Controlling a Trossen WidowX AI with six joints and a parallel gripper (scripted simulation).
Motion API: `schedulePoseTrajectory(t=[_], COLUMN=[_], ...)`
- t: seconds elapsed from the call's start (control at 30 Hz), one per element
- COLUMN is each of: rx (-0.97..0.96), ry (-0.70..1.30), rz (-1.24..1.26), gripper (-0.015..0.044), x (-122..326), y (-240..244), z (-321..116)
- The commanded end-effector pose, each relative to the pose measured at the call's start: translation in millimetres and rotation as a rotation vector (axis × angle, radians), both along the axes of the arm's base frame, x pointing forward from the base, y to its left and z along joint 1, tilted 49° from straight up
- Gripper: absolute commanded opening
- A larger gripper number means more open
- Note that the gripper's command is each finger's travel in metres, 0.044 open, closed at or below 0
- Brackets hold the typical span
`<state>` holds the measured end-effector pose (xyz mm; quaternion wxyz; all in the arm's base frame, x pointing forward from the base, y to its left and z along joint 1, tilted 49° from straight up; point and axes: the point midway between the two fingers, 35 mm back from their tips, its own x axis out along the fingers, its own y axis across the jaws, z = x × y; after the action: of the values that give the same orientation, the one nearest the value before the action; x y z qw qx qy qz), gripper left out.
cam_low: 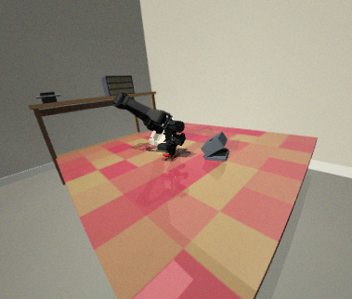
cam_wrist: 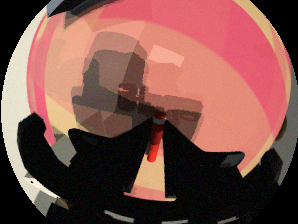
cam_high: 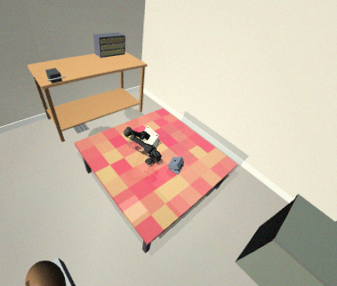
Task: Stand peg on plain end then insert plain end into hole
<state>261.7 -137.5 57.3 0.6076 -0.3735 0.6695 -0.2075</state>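
The red peg (cam_wrist: 154, 145) (cam_low: 165, 155) lies at table height, its banded end at the fingertips in the wrist view. The band looks greyish in the gripper's shadow. My gripper (cam_wrist: 158, 121) (cam_low: 171, 157) points down at the table and is shut on the peg near its banded end. The plain end sticks out toward the bottom of the wrist view. The blue-grey sloped panel (cam_high: 176, 164) (cam_low: 215, 144) stands on the table to the right of the gripper in the top and exterior views. A small dark spot on its face looks like the hole.
A white object (cam_high: 151, 135) (cam_low: 157, 138) stands on the patchwork table (cam_high: 169, 186) (cam_low: 176, 204) beside the arm. A wooden workbench (cam_high: 84, 68) stands behind the table, with a drawer unit (cam_high: 112, 45) and a small dark device (cam_high: 53, 75) on it.
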Motion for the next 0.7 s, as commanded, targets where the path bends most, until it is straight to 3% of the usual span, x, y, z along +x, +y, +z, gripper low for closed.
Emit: schedulePoseTrajectory(t=[0.0, 0.67], rx=[0.012, 0.055], ry=[-0.02, -0.129], rz=[0.024, 0.152], gripper=[0.0049, 0.0049], x=[-1.7, -9.1], y=[1.9, 8.9], z=[1.7, 10.3])
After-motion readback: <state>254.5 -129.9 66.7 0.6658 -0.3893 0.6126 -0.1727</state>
